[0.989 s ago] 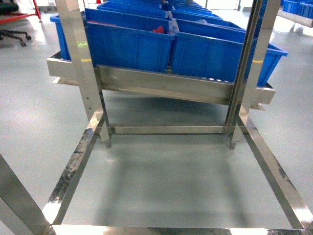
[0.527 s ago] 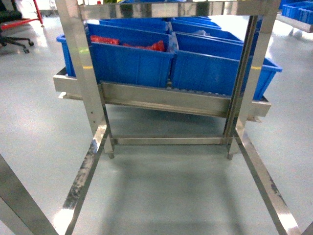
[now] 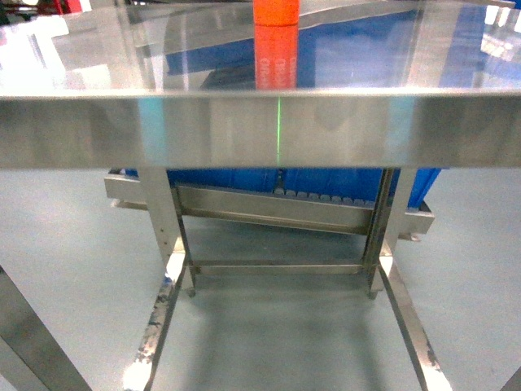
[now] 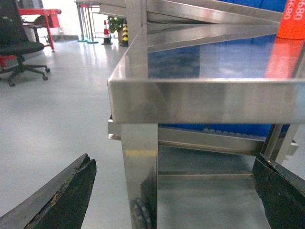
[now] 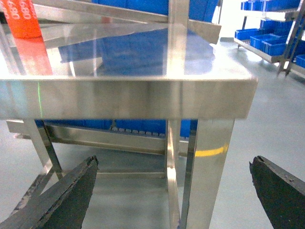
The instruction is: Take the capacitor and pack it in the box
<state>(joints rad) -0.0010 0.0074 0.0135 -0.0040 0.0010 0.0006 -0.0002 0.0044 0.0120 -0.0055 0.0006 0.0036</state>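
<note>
Since the capacitor stands free on the steel surface and the pale pink box shows in none of the three views, the task looks to be at its very start, with nothing picked and nothing packed. From the head camera, the front rim of a steel surface [image 3: 260, 130] fills the upper half of the view, and the capacitor, an orange cylinder with white print [image 3: 275, 41], stands on it near the middle. Beyond and below it, blue bins [image 3: 342, 175] sit on a steel rack [image 3: 277, 208] over a grey floor.

Seen from the left wrist, the left tool [image 4: 176, 191] hangs below the level of the surface's corner, its two dark fingers spread wide apart with nothing between them. On the other arm, the right tool [image 5: 174, 191] is likewise spread wide and empty, low before the opposite corner leg.

Where the box lies cannot be told; it may be further back on the surface, outside these views. By my reading, everything remains: bringing the tools up over the surface, grasping the capacitor, and setting it into the box.
</note>
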